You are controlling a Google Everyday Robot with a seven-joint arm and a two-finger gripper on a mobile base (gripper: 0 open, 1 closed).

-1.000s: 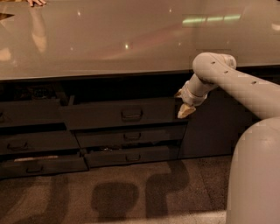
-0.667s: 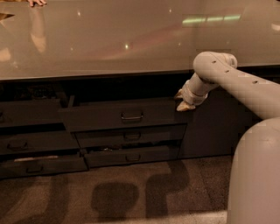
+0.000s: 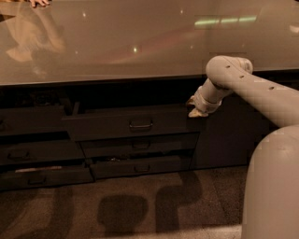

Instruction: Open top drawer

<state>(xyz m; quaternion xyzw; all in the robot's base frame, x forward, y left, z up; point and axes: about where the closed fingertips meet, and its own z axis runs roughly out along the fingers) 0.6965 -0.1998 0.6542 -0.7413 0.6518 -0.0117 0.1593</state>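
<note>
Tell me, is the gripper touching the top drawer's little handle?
Apart. The camera view shows the gripper at the top drawer's right corner, far from the handle.

Glossy pale countertop, a hand at its far edge, gripper just below its front edge.

My gripper: small, cream-pale, tip tinged yellowish in the dim light; it is just under the front edge of the bench, toward the right end. Wrist behind it: short and banded, pale rings with darker seams between them. Elbow: rounded off-white knuckle, smooth shell, domed cap. Forearm: thick smooth tube, same off-white, with a few small dark dots along its upper side, screw holes or vents, cannot tell which. Body column: broad, round-shouldered, plain pale casing, matt finish, shaded toward its left side
</note>
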